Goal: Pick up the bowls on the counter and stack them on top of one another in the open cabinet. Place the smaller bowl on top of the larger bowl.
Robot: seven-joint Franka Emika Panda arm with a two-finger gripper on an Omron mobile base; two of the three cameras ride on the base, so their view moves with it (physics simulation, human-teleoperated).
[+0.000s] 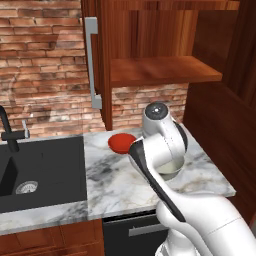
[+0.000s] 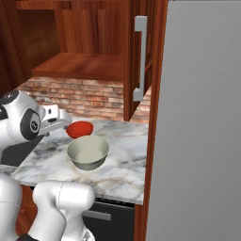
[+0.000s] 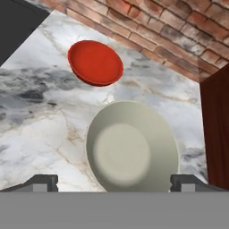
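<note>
Pincer hovering wide open over the larger bowl, nothing held

The larger bowl is sitting upright near the middle of the counter, with the smaller bowl resting just behind it toward the brick-wall edge, the two close but seemingly apart; both are looking rigid, glossy and probably slippery and breakable, so pinching across a rim wall is seeming the safest hold. The tall wooden side panel is crowding the counter's right edge, while open marble is lying toward the sink; the open cabinet shelf is waiting bare overhead
</note>
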